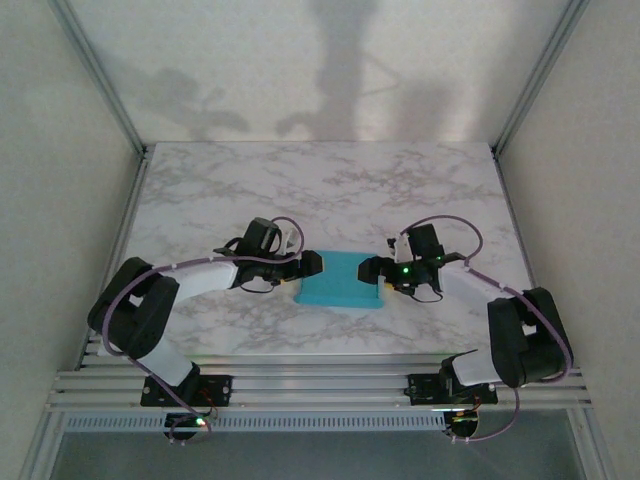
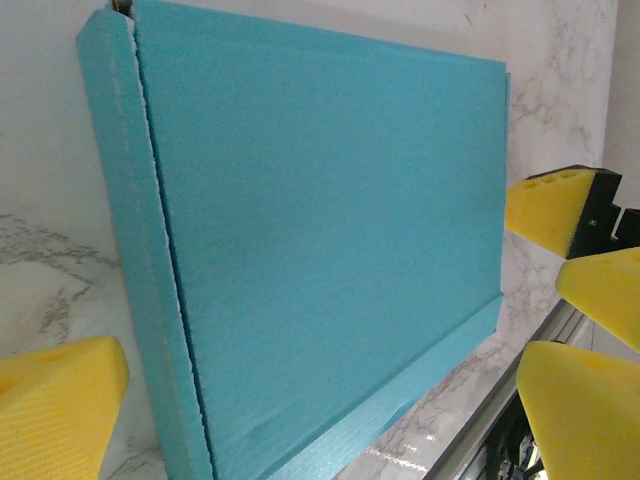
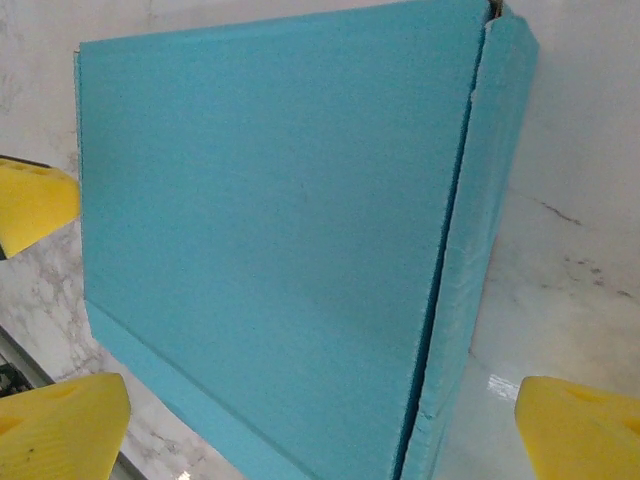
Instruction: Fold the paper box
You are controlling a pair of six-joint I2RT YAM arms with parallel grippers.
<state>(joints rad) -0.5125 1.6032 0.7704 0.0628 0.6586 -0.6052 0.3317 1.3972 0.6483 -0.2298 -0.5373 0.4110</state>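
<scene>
The turquoise paper box (image 1: 340, 283) lies shut on the marble table (image 1: 330, 190), its inside hidden, the left gripper (image 1: 308, 264) at its left end and the right gripper (image 1: 372, 268) at its right end, both spread open and empty; it looks like light, thin, crease-prone card, probably best pinched at a side wall.

I find the paper box (image 1: 340, 283) lying flat mid-table, hemmed in at both short ends. The left gripper (image 1: 312, 263) sits just beside its left edge and the right gripper (image 1: 368, 268) just beside its right, each with fingers spread wide. Sideways approach is blocked. The table (image 1: 330, 185) beyond the box is open marble up to the back wall (image 1: 330, 70). The near strip before the frame rail (image 1: 320, 385) is narrower but passable. Cables (image 1: 285, 225) arch over both wrists.
</scene>
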